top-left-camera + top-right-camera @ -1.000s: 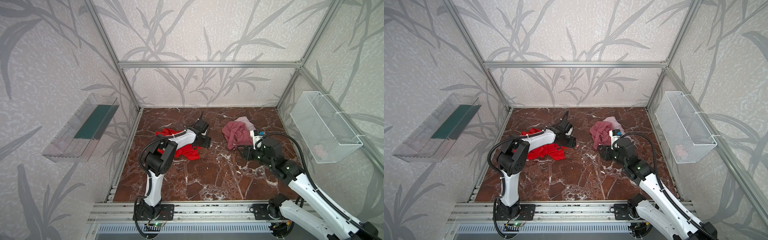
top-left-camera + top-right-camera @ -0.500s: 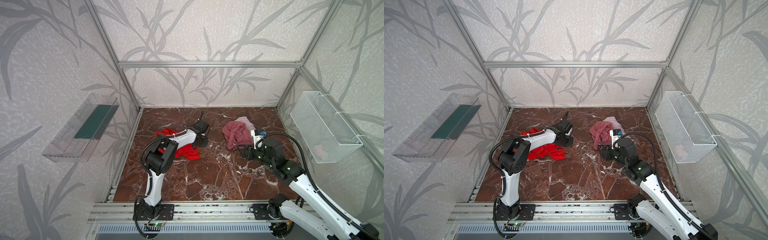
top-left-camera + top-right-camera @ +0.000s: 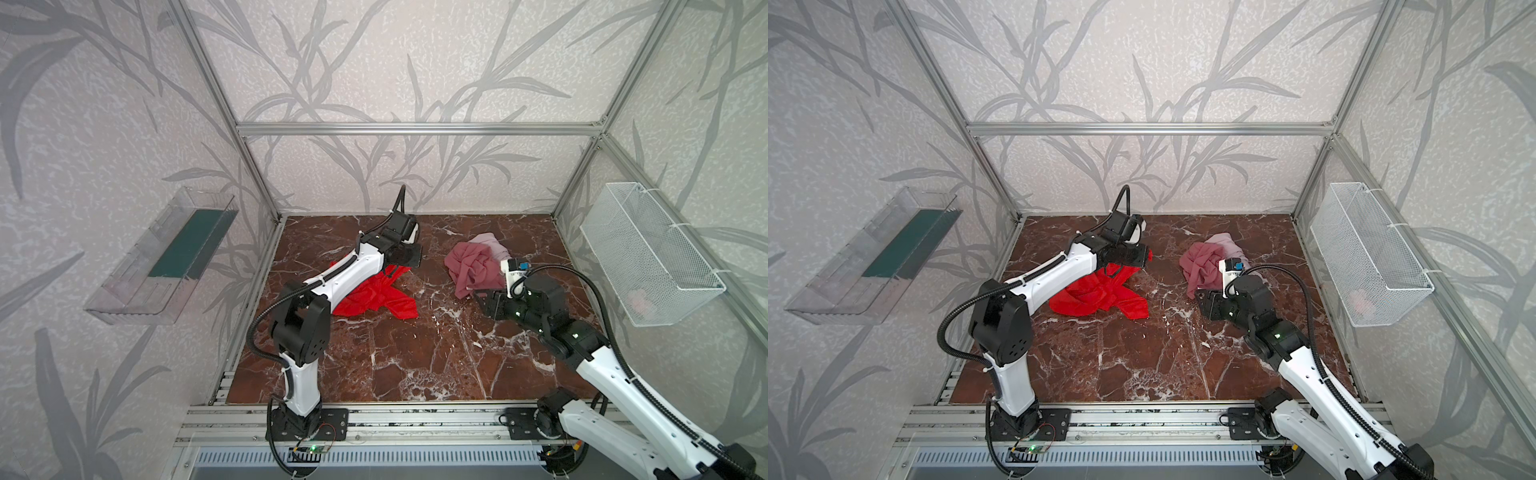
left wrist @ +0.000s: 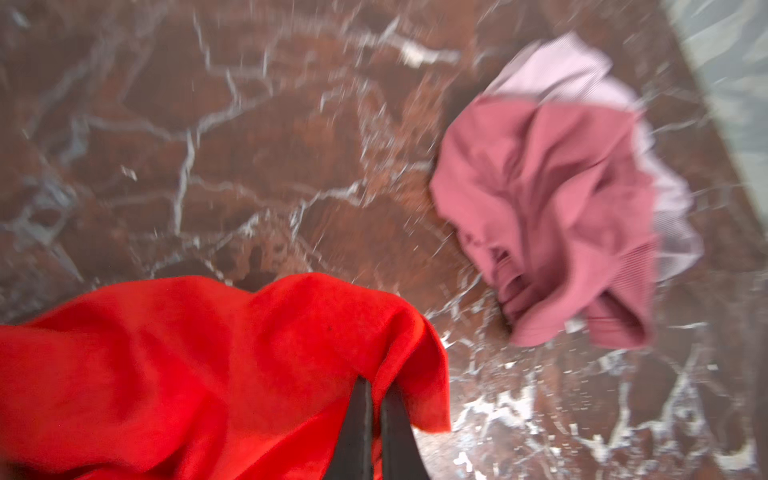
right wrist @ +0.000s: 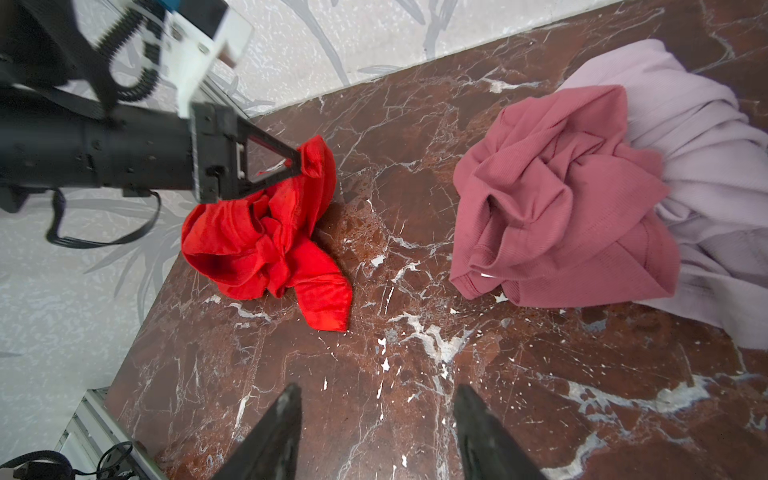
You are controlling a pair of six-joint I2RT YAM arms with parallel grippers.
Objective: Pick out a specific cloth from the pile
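In both top views the red cloth (image 3: 374, 297) lies crumpled on the desk (image 3: 415, 353), well apart from the pile (image 3: 471, 266) and on the left arm's side. The left fingers (image 3: 1133, 255) reach over its far end, where a scrap of red shows at their tips. The rest trails back toward that arm's base. The right fingers (image 3: 482, 299) are held raised just beside the pile's near edge, pointing across toward the red.

The left wrist view is blurred. In it the left fingers (image 4: 359, 432) are pressed together, with a fold of red cloth pinched between them. The rose cloth (image 4: 548, 208) and the pale cloth (image 4: 561, 66) behind it lie clear of it across bare marble.

In the right wrist view the right fingers (image 5: 270, 436) stand spread with only desk between them. The left pinch is on the cloth's raised top fold, and the bulk hangs below, touching the desk. I judge the coming move to be a lift by the left arm, the nearer one, up and away from the pile
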